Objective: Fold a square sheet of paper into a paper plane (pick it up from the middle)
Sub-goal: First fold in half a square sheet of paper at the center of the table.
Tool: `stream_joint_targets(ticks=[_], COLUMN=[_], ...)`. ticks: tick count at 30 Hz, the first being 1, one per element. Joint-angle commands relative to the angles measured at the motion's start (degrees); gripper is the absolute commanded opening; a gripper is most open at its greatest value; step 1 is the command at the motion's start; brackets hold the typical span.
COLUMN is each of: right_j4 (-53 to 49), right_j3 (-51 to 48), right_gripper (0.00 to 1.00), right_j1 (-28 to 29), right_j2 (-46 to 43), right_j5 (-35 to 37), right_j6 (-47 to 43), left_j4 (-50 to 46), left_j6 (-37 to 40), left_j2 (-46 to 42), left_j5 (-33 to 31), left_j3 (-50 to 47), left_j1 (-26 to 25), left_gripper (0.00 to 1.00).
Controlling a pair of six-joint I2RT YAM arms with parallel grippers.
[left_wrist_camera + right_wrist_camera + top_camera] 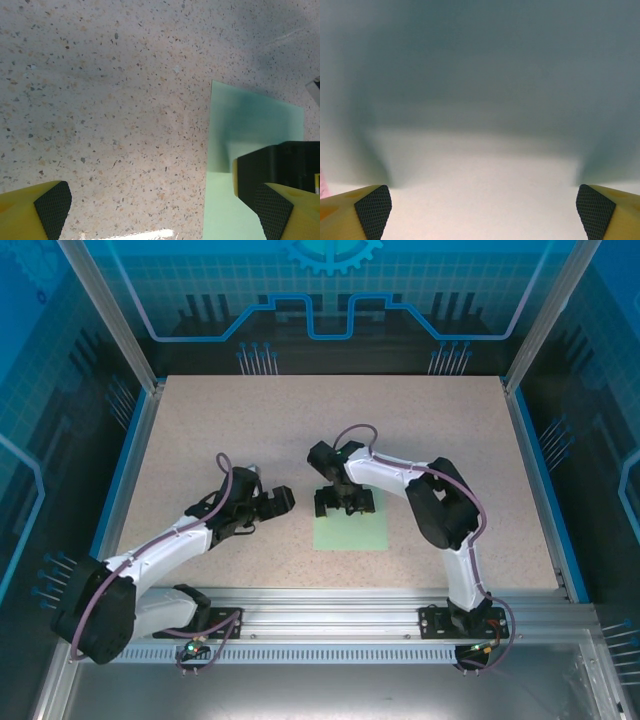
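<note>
No legible text or labels.

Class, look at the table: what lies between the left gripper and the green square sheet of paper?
Only bare speckled tabletop. In the top view, a short strip of it separates the left gripper from the near edge of the square sheet of paper.

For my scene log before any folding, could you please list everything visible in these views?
square sheet of paper: one, pale mint green, lying at the table's centre.
table: one, speckled beige with blue side trim, beneath everything.
rail: one, silver metal, along the near edge, carrying both arm bases.
enclosure panels: blue, patterned, behind and beside the table.
left arm: one, white and black, near left.
right arm: one, white and black, near right.
left claw: one, open, over bare table left of the paper.
right claw: one, open, over the paper's far part.
</note>
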Motion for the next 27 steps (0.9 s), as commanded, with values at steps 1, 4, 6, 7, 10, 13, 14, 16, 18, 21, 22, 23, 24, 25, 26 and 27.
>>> stream_joint_targets(ticks=[1,4,6,7,10,13,14,16,18,21,22,23,24,25,26,27], right_j4=[0.2,0.9,0.5,0.5,-0.9,-2.4,-2.4,-2.0,-0.8,1.1,1.7,1.9,2.2,2.4,2.3,2.4], right_j3=[-2.1,-3.1,-3.0,-2.8,-1.9,-0.7,-0.8,-1.4,-2.4,-3.8,-4.2,-4.5,-4.7,-4.9,-4.9,-5.0], right_gripper=[0.99,0.99,0.99,0.99,0.99,0.99,0.99,0.99,0.99,0.99,1.00,0.99,0.99,0.99,0.99,0.99], right_j1=[-0.7,-0.6,-0.6,-0.6,-0.6,-0.9,-1.0,-1.1,-1.1,-1.0,-0.9,-0.9,-0.7,-0.7,-0.6,-0.6], right_j2=[2.0,2.3,1.8,1.0,-1.7,-3.3,-3.5,-3.4,-2.5,-0.3,0.4,1.1,1.8,2.6,3.3,3.6], right_j5=[-1.1,-1.1,-1.0,-0.9,1.0,2.7,2.7,2.8,1.9,-0.4,-0.9,-1.0,-1.2,-1.6,-1.8,-1.8], right_j6=[2.9,3.2,2.9,2.6,2.4,2.0,2.0,2.3,2.6,2.7,2.9,3.2,3.3,3.4,3.3,3.4], left_j4=[0.0,0.1,-0.1,-0.3,-0.5,-0.3,-0.3,-0.4,-0.5,-0.6,-0.6,-0.6,-0.7,-0.7,-0.7,-0.7], left_j6=[1.2,1.3,1.6,1.7,1.9,1.7,1.6,1.6,1.7,1.6,1.5,1.5,1.5,1.5,1.5,1.5], left_j2=[0.6,1.0,1.3,1.4,1.6,1.6,1.7,1.8,2.0,2.1,2.1,2.1,2.1,2.1,2.1,2.1], left_j5=[1.4,1.6,1.8,1.9,2.0,2.3,2.5,2.6,2.6,2.7,2.8,2.8,2.8,2.9,2.9,2.9], left_j3=[0.8,0.8,1.0,1.2,1.5,1.4,1.5,1.5,1.5,1.5,1.5,1.4,1.3,1.2,1.2,1.1], left_j1=[0.7,0.6,0.7,0.7,0.7,0.7,0.7,0.7,0.7,0.7,0.7,0.7,0.7,0.7,0.7,0.7], left_gripper=[0.99,0.98,0.99,0.98,0.98,0.99,0.98,0.98,0.98,0.99,0.98,0.98,0.98,0.99,0.99,0.99])
